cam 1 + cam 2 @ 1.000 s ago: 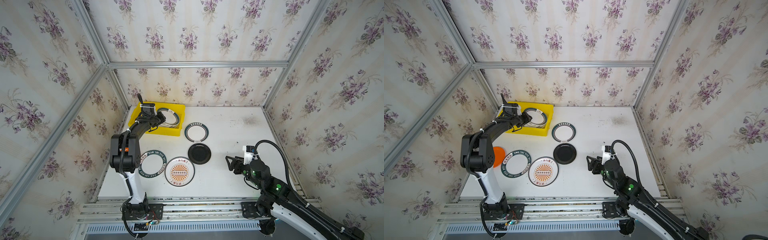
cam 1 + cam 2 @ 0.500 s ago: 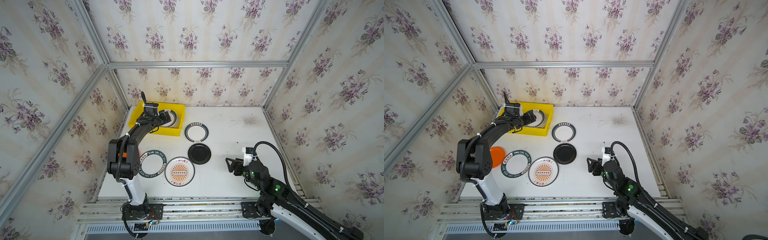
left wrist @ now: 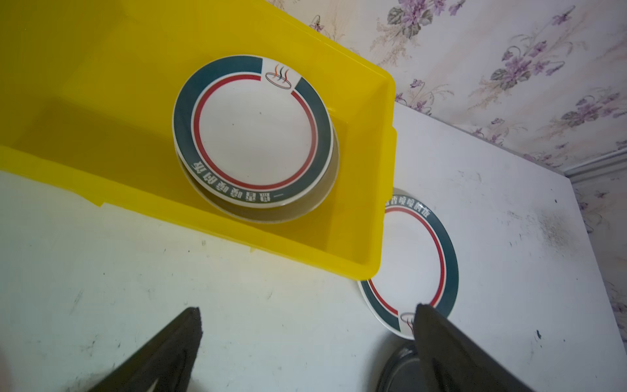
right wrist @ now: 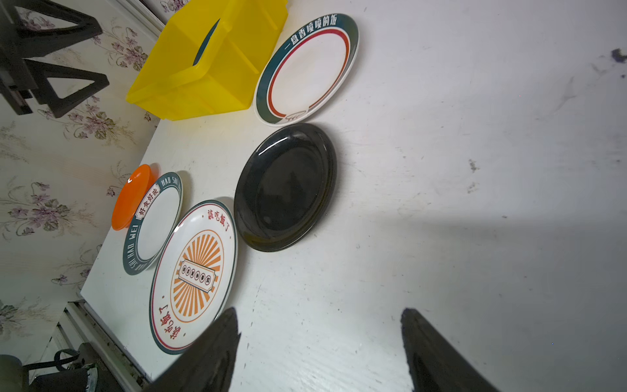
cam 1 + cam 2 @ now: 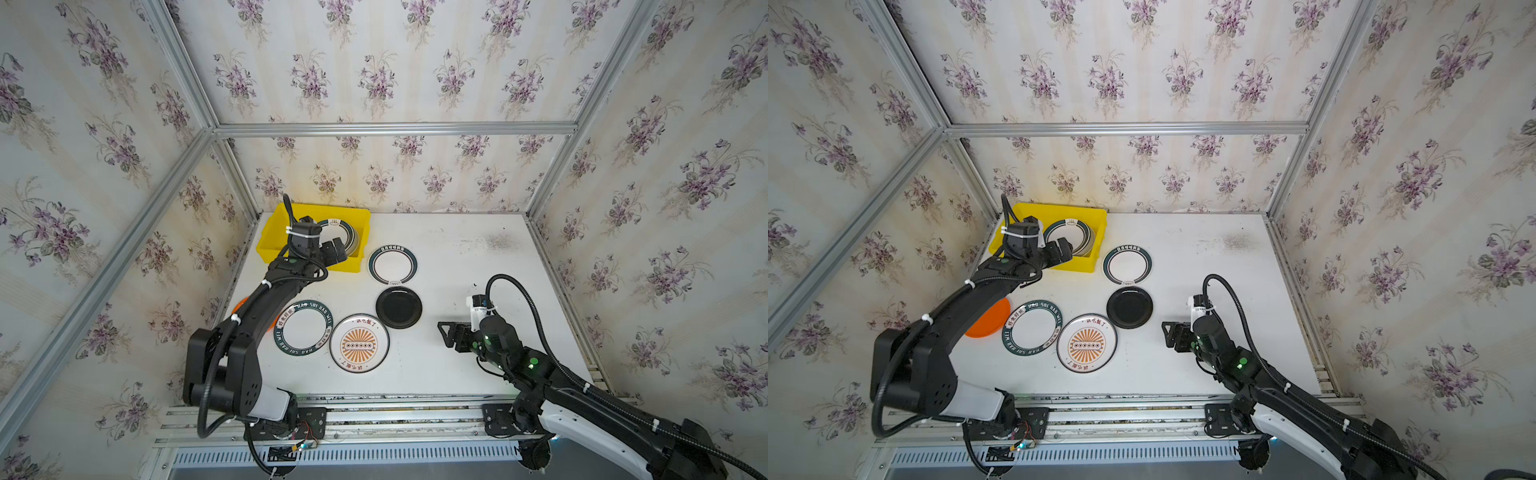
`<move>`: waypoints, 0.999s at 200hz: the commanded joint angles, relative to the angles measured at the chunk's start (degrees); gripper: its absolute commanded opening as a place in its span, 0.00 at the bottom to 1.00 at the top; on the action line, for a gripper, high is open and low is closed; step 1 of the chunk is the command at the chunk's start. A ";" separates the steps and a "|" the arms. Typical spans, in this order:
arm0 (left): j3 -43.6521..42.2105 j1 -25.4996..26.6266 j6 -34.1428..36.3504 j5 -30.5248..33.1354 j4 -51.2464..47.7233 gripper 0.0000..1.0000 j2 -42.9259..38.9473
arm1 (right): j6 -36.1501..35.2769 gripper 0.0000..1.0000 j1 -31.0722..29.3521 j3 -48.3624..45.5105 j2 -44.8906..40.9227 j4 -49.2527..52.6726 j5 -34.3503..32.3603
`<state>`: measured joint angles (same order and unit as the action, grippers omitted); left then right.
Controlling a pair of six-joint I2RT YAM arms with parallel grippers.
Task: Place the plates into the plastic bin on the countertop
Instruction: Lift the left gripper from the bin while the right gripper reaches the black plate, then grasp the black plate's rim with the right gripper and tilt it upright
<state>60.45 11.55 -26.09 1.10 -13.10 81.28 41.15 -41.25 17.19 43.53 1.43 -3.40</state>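
The yellow plastic bin (image 5: 274,245) (image 3: 101,101) stands at the far left of the white countertop (image 5: 478,257). In it a green-rimmed plate (image 3: 252,130) (image 5: 343,232) lies on top of another plate. My left gripper (image 5: 334,251) (image 3: 307,312) hovers at the bin's near wall, open and empty. On the countertop lie a green-rimmed plate (image 5: 392,264), a black plate (image 5: 398,307), a sunburst plate (image 5: 359,343), a lettered green-rimmed plate (image 5: 303,328) and an orange plate (image 5: 988,318), which my left arm partly hides. My right gripper (image 5: 446,336) (image 4: 319,315) is open and empty, right of the black plate.
Floral walls with aluminium rails (image 5: 390,129) close in the countertop on three sides. A dark smudge (image 5: 496,241) marks its far right. The bin's left half (image 3: 84,118) holds nothing. The arms' bases sit on the front rail (image 5: 374,415).
My left gripper has opened wide and drawn back from over the bin to its near wall, leaving the green-rimmed plate inside. The right gripper has sunk a little.
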 commanded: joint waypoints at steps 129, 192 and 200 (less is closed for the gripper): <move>-44.79 11.00 -0.55 -0.09 15.02 1.00 -47.56 | 1.33 0.73 -0.05 11.02 30.23 -17.56 13.45; -48.69 10.73 -2.13 -4.94 24.04 1.00 -41.32 | 2.40 0.64 0.03 15.50 35.55 -14.87 8.88; -49.09 10.69 -2.14 -6.51 26.40 1.00 -40.16 | 2.45 0.63 0.21 15.37 35.44 -14.50 7.91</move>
<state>12.16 22.33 -28.01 0.36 4.01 38.92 43.05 -41.25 31.83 78.74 -13.61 8.21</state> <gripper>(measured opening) 0.997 0.643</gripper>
